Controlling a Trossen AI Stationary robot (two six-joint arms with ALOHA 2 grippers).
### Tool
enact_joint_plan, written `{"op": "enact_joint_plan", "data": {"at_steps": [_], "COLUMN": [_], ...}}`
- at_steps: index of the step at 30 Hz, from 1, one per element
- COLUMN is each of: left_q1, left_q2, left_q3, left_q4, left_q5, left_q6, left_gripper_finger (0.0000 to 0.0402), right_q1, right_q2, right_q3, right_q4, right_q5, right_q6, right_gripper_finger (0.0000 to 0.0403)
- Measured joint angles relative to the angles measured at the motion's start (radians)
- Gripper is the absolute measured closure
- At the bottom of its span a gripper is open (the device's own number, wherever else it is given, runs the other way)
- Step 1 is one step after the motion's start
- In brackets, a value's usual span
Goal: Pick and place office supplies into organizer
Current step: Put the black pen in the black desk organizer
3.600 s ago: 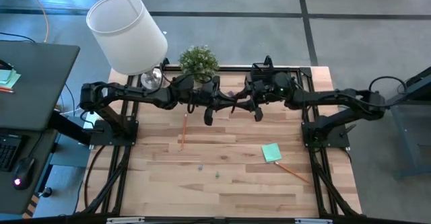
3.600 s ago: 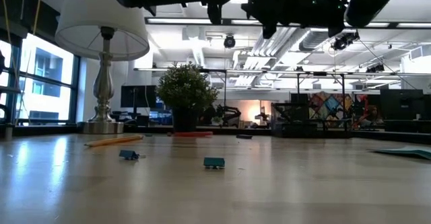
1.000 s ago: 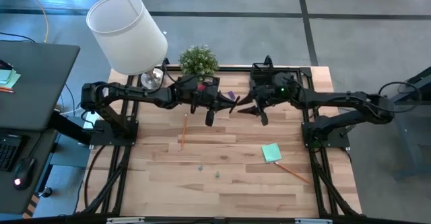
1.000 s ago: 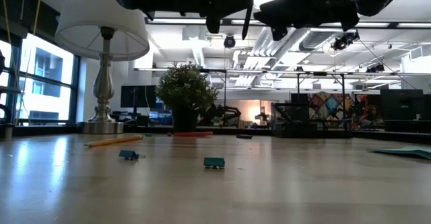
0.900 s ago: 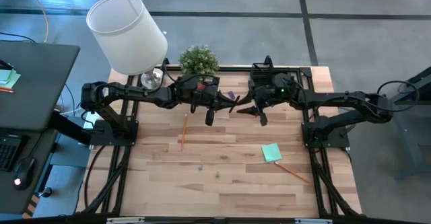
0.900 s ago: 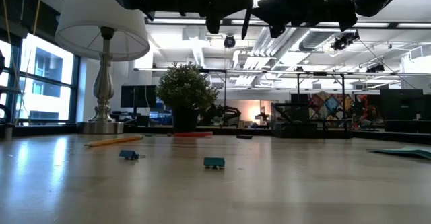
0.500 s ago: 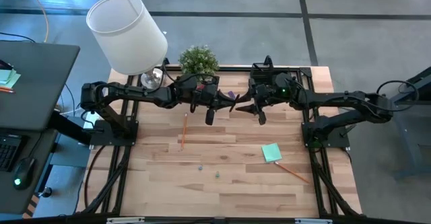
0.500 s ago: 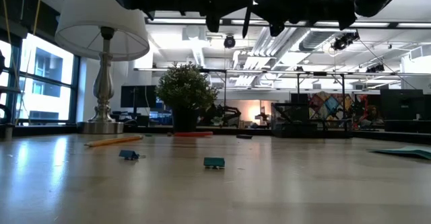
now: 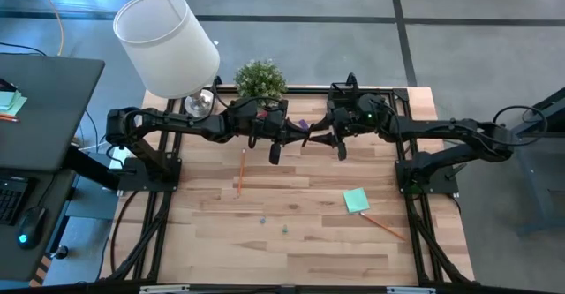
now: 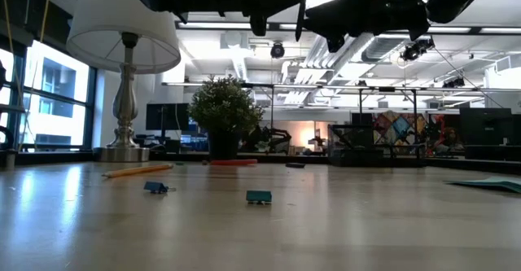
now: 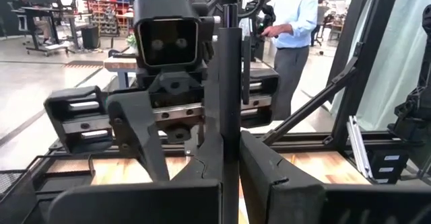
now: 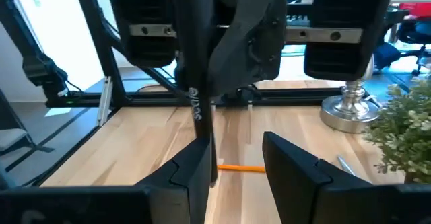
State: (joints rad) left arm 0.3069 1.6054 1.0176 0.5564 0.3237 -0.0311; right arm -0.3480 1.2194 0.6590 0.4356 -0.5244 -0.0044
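Wooden tabletop [image 9: 212, 241], high view: most supplies lie loose, a pencil [image 9: 240, 172], the sticky-note pad [image 9: 356, 199], a second pencil [image 9: 382, 225] and two small clips [image 9: 285, 229]. I can't make out the organizer, so nothing counts as placed and nearly all is left. Both arms reach inward and meet in the air at the back, left claw [image 9: 305, 135] facing right claw [image 9: 328, 140].

Low view: you see a dark pen [image 10: 300, 10] hanging upright above the tabletop.

Left wrist view: left claw [image 11: 230, 150] is clamped on the pen [image 11: 229, 83].

Right wrist view: right claw [image 12: 236, 160] stands half wide, pen [image 12: 192, 62] against one finger, not gripped. Looks like a handover.
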Motion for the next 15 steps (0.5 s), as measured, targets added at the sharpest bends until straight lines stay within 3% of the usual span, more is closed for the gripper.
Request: {"op": "enact_joint_plan", "data": {"at_steps": [10, 15], "left_q1": [0.000, 0.000], "left_q2": [0.000, 0.000], "left_q3": [0.000, 0.000], "left_q4": [-0.004, 0.008], "left_q5": [-0.027, -0.021], "left_q6": [0.024, 0.024], "left_gripper_finger": [0.0396, 0.0396], "right_q1": [0.051, 0.055], "right_q2": [0.000, 0.000], "right_q3": [0.000, 0.000], "right_q4": [0.063, 0.065], "right_q5": [0.001, 0.059], "right_q6": [0.000, 0.000], "right_gripper_finger": [0.0274, 0.0274]}}
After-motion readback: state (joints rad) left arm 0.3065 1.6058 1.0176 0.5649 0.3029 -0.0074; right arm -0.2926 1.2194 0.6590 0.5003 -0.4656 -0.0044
